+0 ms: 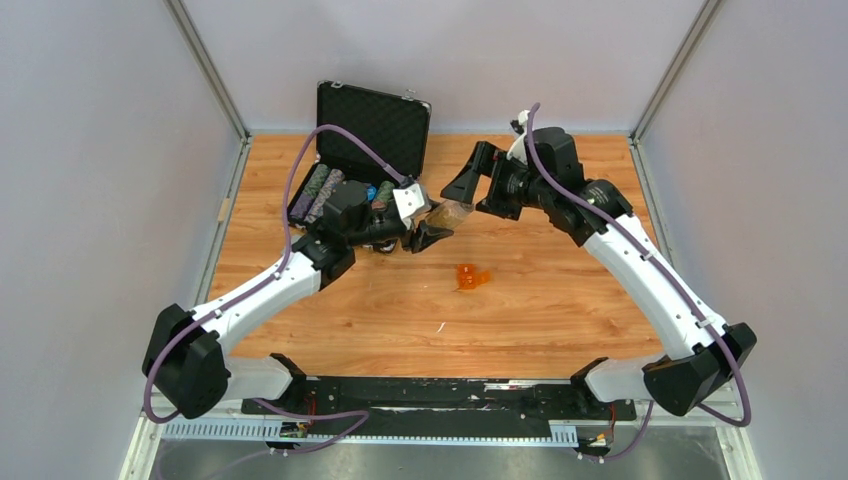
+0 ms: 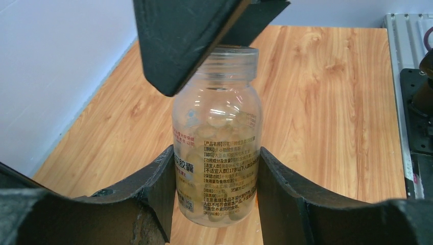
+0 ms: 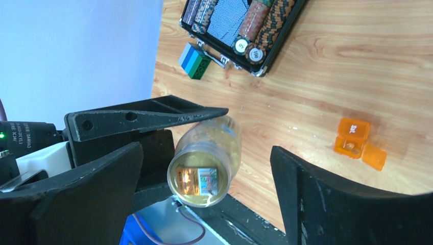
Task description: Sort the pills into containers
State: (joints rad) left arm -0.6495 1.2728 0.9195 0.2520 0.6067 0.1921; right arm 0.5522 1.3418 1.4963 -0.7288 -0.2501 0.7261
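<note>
My left gripper [image 1: 432,232] [image 2: 217,155] is shut on a clear pill bottle [image 1: 452,212] [image 2: 217,112] with a printed label and yellowish capsules inside, held above the table. My right gripper [image 1: 462,187] [image 3: 207,153] is open, with its fingers [image 3: 337,199] on either side of the bottle's neck end [image 3: 204,171] and not touching it. One of its fingers [image 2: 184,41] hangs over the bottle's neck in the left wrist view. The small orange container lies on the table in front of both grippers, with a lid open.
A large black foam-lined case [image 1: 375,125] [image 3: 240,25] with rows of striped chips stands open at the back left. A blue-and-green block [image 3: 194,60] lies beside it. Grey walls enclose the wooden table [image 1: 560,310].
</note>
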